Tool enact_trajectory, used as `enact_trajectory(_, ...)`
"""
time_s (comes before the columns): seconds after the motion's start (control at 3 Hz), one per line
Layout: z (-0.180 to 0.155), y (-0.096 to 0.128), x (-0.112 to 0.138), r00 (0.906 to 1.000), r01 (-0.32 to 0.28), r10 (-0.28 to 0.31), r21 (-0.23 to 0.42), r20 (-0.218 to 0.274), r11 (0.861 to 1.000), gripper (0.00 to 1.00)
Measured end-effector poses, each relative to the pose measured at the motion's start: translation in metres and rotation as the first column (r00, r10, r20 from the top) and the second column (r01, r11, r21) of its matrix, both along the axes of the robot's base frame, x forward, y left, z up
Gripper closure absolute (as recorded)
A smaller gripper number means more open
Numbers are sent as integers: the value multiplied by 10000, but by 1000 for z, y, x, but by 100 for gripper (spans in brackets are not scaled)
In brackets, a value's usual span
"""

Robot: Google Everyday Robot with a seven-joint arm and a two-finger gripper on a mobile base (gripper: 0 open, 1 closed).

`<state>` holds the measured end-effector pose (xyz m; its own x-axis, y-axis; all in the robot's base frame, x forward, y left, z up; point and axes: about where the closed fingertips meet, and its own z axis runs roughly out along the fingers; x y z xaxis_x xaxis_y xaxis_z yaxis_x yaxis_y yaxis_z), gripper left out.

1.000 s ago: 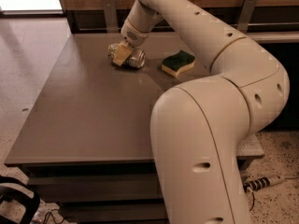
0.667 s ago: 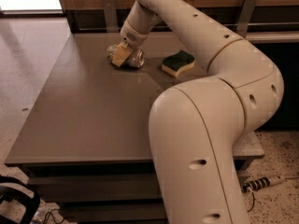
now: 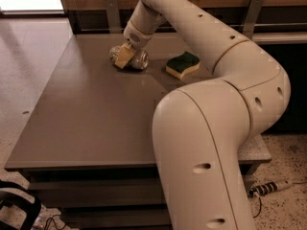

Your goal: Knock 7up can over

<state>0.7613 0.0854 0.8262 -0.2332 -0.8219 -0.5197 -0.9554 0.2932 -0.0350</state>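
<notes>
The 7up can (image 3: 139,60) is silvery and lies on its side on the far part of the grey-brown table (image 3: 96,114). My gripper (image 3: 124,56) reaches down from the long white arm (image 3: 211,37) and sits right at the can, covering its middle with its tan tip. The can's ends show to the left and right of the gripper. I cannot read the can's logo from here.
A green-and-yellow sponge (image 3: 182,64) lies on the table just right of the can. My arm's large white segments (image 3: 201,152) fill the right foreground. A wall with metal brackets runs behind the table. A power strip (image 3: 268,188) lies on the floor at right, a black object (image 3: 14,207) at lower left.
Almost nothing: the gripper stays at the lying can, and the arm has shifted only slightly.
</notes>
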Motion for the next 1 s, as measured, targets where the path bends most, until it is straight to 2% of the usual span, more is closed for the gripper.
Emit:
enact_trajectory(0.67,0,1,0,10000,-18,18,-9,-32,10000,13)
enact_trajectory(1.0,-4,3,0,10000,-42,42,-21,-79,10000,0)
